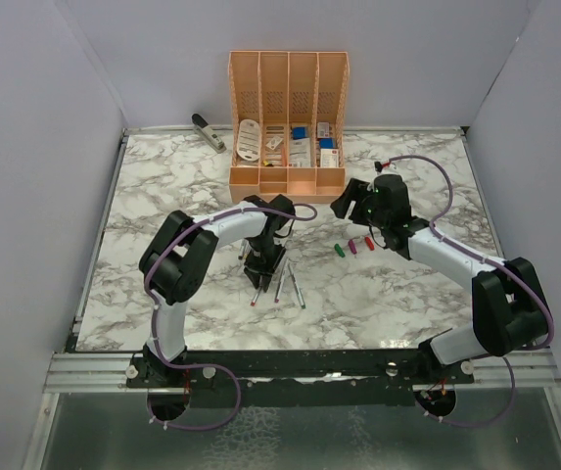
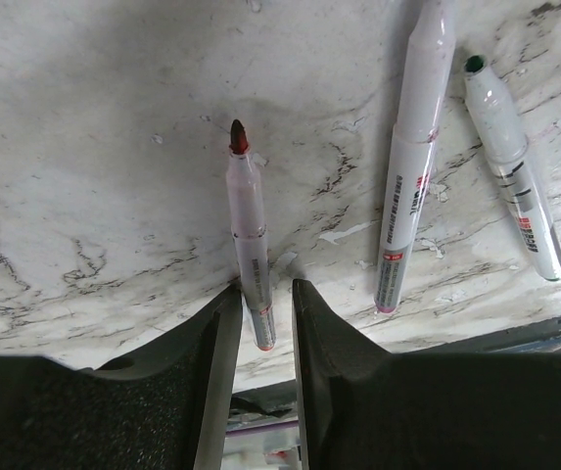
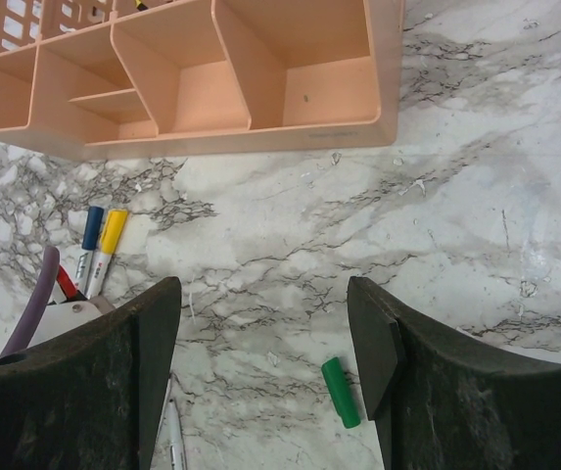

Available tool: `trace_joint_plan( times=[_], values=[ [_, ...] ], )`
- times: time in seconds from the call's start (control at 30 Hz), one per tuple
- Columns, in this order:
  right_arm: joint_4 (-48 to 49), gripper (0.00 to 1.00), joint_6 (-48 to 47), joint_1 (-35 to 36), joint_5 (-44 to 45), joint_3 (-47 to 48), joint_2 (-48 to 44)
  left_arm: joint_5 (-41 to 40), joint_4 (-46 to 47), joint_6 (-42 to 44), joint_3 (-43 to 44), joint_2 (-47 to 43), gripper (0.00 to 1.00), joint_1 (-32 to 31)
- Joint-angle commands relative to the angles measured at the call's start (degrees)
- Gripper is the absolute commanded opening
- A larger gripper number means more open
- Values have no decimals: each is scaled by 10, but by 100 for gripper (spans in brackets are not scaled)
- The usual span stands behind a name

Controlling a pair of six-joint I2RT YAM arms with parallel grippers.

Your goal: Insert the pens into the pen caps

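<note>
Three uncapped silver pens lie side by side in the left wrist view: a red-tipped pen [image 2: 246,235], a purple-ended pen [image 2: 412,166] and a green-tipped pen [image 2: 510,166]. My left gripper [image 2: 266,286] is narrowly open, its fingers straddling the rear end of the red-tipped pen, with a gap on the right side. From above, my left gripper [image 1: 262,274] points down over these pens [image 1: 280,284]. Green [image 1: 339,250], purple [image 1: 352,245] and red [image 1: 367,241] pen caps lie to their right. My right gripper [image 3: 265,323] hangs wide open and empty above the marble, the green cap [image 3: 340,392] beside its right finger.
The peach desk organiser [image 1: 288,127] stands at the back centre, its front trays [image 3: 290,69] just beyond my right gripper. A grey stapler [image 1: 208,130] lies to its left. Two pens wearing blue [image 3: 91,230] and yellow [image 3: 112,235] caps lie near the left arm.
</note>
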Motion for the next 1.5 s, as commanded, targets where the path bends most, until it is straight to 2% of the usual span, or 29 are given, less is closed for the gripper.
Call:
trace_joint_plan(
  times=[0.0, 0.47, 0.7, 1.13, 1.47],
  values=[
    [22, 68, 2, -1, -11, 16, 2, -72, 188, 11, -17, 60, 32, 2],
    [36, 68, -2, -2, -26, 21, 12, -93, 196, 24, 14, 65, 32, 19],
    [34, 68, -2, -2, -16, 22, 13, -69, 195, 20, -32, 52, 32, 19],
    [28, 69, -4, -1, -3, 26, 17, -73, 111, 52, -64, 5, 32, 19],
    [26, 69, -5, -1, -1, 29, 23, -60, 30, 78, -15, -13, 31, 19]
  ],
)
